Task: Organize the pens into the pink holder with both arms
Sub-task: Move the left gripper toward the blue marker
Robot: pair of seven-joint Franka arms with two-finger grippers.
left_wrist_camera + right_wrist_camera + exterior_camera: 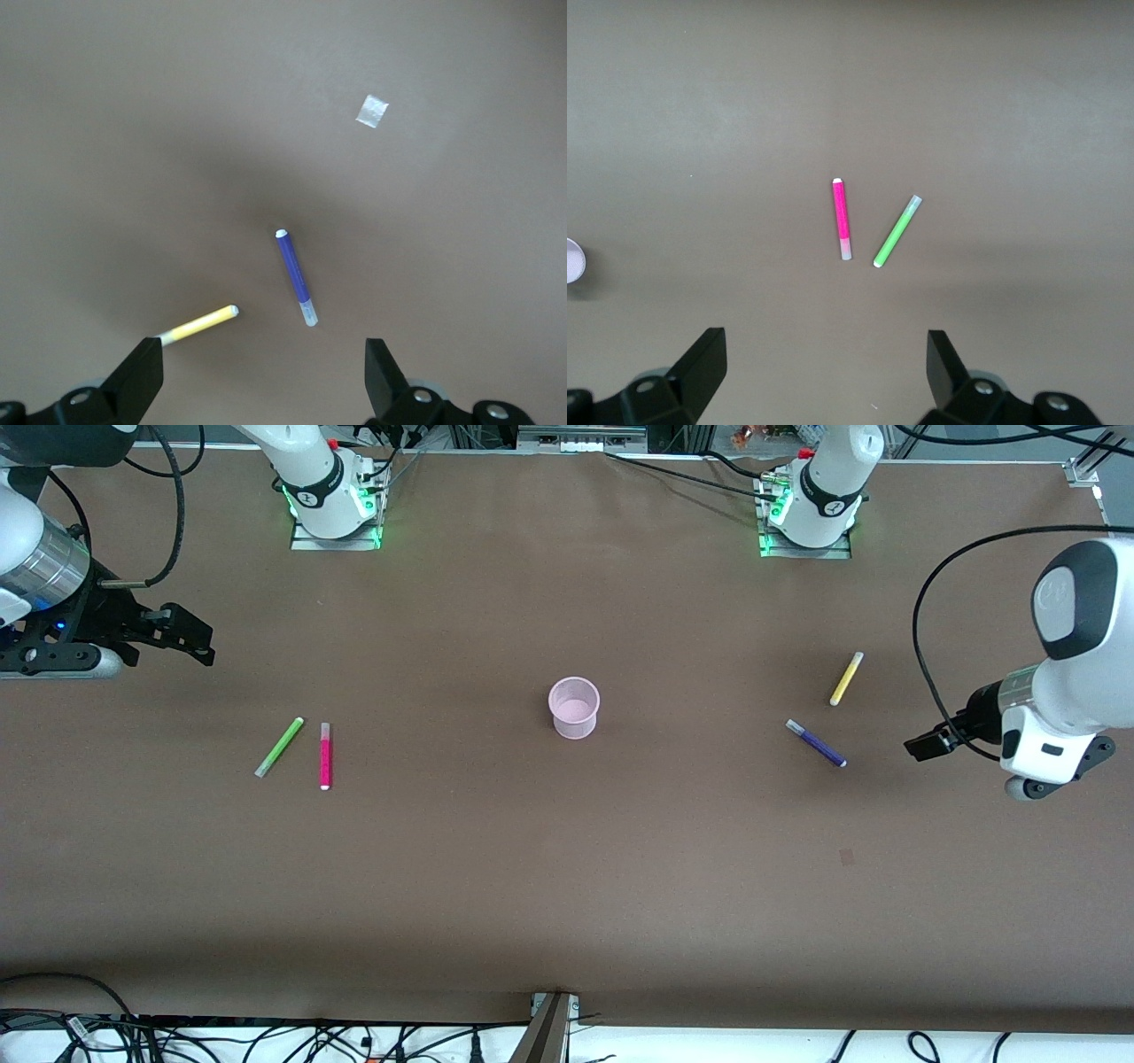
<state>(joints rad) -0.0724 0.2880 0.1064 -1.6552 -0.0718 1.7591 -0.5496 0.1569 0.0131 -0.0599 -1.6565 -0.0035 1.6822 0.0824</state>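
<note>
Four pens lie flat on the brown counter [567,886] while the pink holder [574,707] stands upright and empty at its middle, nothing yet sorted. The green pen [280,747] and magenta pen [325,755] rest just beside each other toward the right arm's end; the yellow pen [846,678] and purple pen [816,743] lie near each other toward the left arm's end, a split that looks meant to give each arm its own pair. The right gripper [824,372] hangs above the counter near its pair, fingers [704,359] spread wide and holding nothing. The left gripper [264,376] hangs over the yellow and purple pens, fingers [142,372] likewise released. A small pale square [372,111] marks the counter nearby; no legible writing shows anywhere.
</note>
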